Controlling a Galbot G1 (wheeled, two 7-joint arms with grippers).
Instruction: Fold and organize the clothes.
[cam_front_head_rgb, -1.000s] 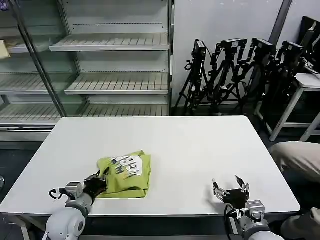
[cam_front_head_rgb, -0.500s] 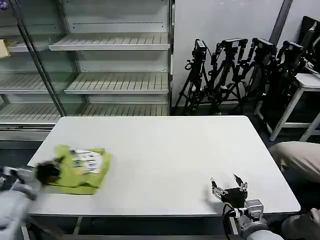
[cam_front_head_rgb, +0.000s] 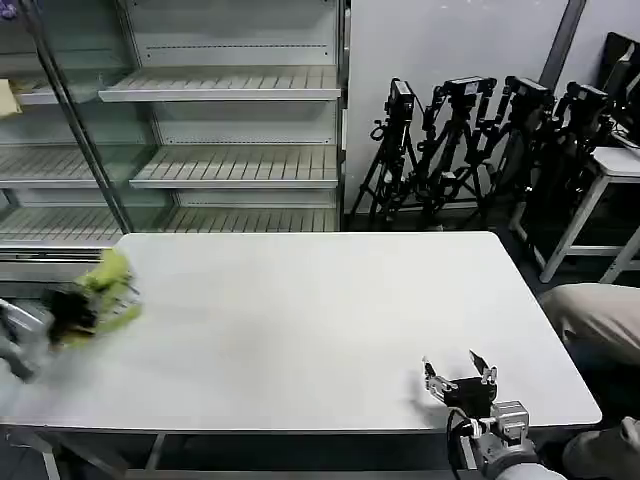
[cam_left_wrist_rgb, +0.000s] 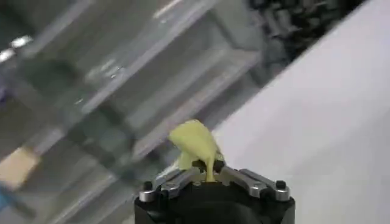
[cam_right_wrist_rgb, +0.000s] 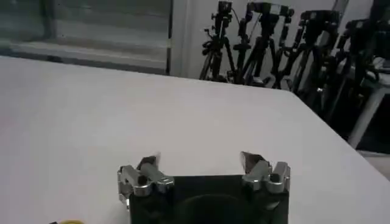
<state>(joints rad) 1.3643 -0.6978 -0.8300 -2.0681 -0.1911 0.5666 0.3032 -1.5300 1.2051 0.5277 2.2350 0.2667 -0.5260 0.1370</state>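
One yellow-green T-shirt (cam_front_head_rgb: 100, 292) bunched in my left pincer (cam_front_head_rgb: 72, 312) clamped on it, at the table's (cam_front_head_rgb: 330, 320) far-left edge, my right pincer (cam_front_head_rgb: 460, 378) spread wide and empty, near right.

Left gripper (cam_front_head_rgb: 68, 308) grips the T-shirt (cam_front_head_rgb: 108, 290) at the table's (cam_front_head_rgb: 330, 320) left edge.

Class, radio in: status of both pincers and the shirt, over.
Left pincer shut on bunched lime yellow-green cotton T-shirt, at white table's left edge. Right pincer open, idle, near front edge. Nothing in the way.
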